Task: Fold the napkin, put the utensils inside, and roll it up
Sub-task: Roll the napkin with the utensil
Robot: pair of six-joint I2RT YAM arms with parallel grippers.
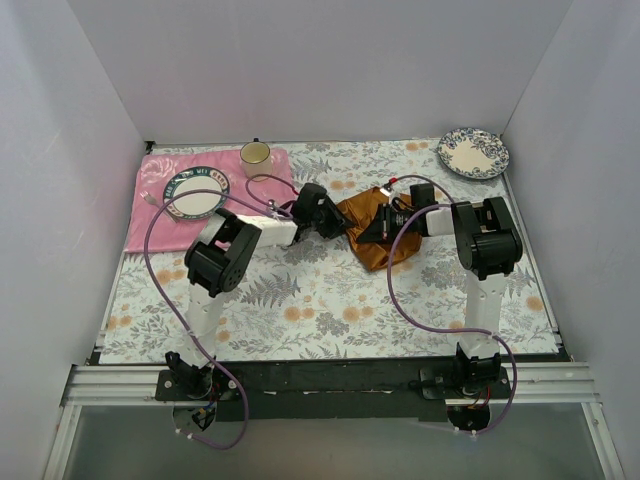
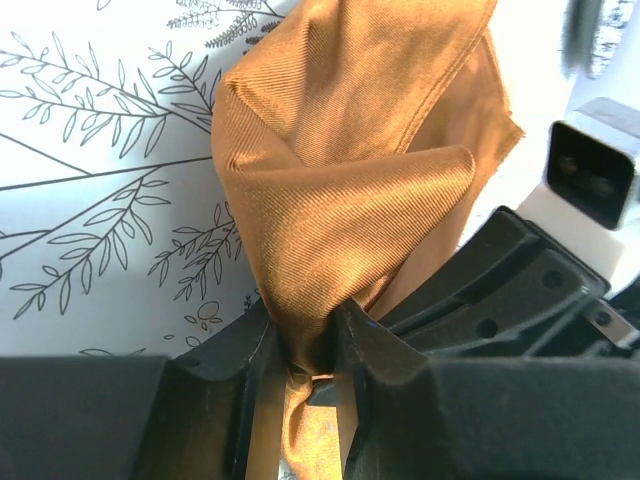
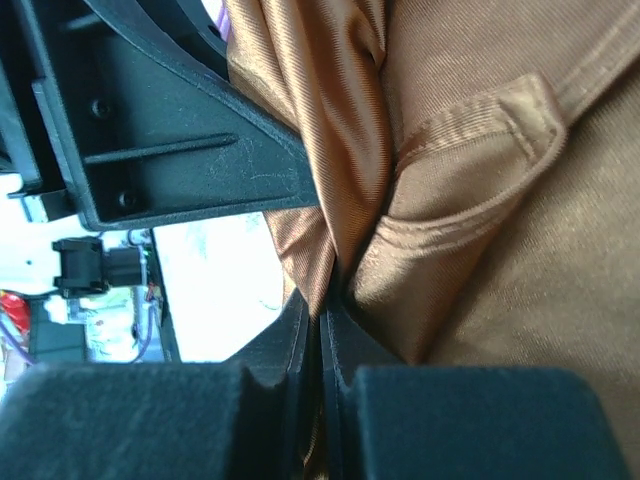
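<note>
1 napkin (image 1: 360, 213): rust-orange twill, shiny, hemmed edge, bunched into folds (not flat), sitting between the 2 grippers. left gripper (image 2: 308, 335) clamps a thick fold at its tips; right gripper (image 3: 322, 305) is nearly closed on a thin pleat. Beyond left gripper: 1 pink placemat (image 1: 150, 225), 1 cup (image 1: 255, 153), 1 ringed plate (image 1: 196, 192). Beyond right gripper: 1 floral plate (image 1: 473, 153).

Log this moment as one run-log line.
stage: fold napkin | left gripper: shut on napkin | right gripper: shut on napkin | napkin: crumpled between both grippers, not rolled
</note>
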